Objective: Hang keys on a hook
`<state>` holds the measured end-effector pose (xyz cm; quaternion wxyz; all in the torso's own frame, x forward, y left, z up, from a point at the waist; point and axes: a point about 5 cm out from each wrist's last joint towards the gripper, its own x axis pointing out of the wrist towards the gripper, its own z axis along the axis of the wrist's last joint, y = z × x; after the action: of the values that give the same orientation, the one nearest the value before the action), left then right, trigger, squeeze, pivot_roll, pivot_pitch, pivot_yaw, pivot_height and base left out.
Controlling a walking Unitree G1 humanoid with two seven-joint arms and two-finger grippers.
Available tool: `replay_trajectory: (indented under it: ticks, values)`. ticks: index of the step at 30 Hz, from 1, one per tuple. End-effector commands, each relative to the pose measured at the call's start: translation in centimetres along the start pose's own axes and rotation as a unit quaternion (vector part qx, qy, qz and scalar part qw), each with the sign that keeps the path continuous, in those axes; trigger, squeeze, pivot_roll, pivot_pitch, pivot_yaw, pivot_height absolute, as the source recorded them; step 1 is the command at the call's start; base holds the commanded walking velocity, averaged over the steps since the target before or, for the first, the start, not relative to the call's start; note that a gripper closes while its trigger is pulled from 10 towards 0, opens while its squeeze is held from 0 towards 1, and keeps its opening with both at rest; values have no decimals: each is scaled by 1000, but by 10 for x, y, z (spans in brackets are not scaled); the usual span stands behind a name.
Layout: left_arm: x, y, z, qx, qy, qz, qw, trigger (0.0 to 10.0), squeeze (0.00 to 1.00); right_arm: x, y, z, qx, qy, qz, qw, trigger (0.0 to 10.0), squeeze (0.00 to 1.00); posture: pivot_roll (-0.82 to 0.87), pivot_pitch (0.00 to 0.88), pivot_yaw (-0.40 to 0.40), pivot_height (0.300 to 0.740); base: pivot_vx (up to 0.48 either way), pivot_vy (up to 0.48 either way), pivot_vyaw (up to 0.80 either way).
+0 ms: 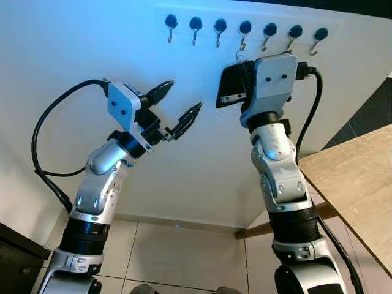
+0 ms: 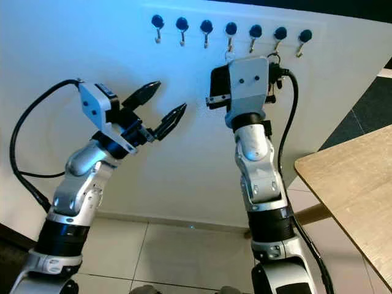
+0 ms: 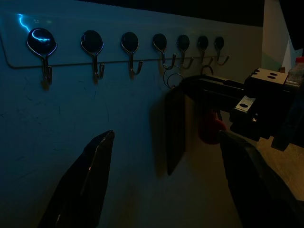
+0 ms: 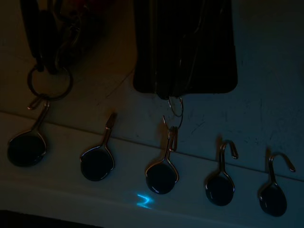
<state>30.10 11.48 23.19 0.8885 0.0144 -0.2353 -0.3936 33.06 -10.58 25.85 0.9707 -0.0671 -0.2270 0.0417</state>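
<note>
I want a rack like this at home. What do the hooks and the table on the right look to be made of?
The hooks look like polished metal, thin, bent and glinting, under dark round caps that may be plastic. The table looks like matte light wood or laminate, with faint grain streaks.

Seven hooks (image 1: 245,27) ran in one row along the white wall (image 1: 73,43). Two bunches of keys (image 4: 50,57) hung from them, each on its own hook. Two arms were raised, each ending in one gripper: the left gripper (image 1: 177,105) and the right gripper (image 1: 236,82). One wooden table (image 1: 361,184) stood alongside.
</note>
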Motion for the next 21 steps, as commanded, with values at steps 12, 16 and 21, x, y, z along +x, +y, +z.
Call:
replay_trajectory:
  ticks: [12,16,21]
  values:
    - [5,-4,3,7,-5,-9,1000,10000,0,3,-2,27,42,-84,-4,996,10000,0,31,76,-52,740,0,0,0]
    - [5,-4,3,8,-6,-9,1000,10000,0,3,2,34,48,-105,4,993,10000,0,32,77,-52,740,0,0,0]
    - [5,-4,4,7,-6,-9,1000,10000,0,3,5,37,50,-113,11,992,10000,0,32,77,-53,740,0,0,0]
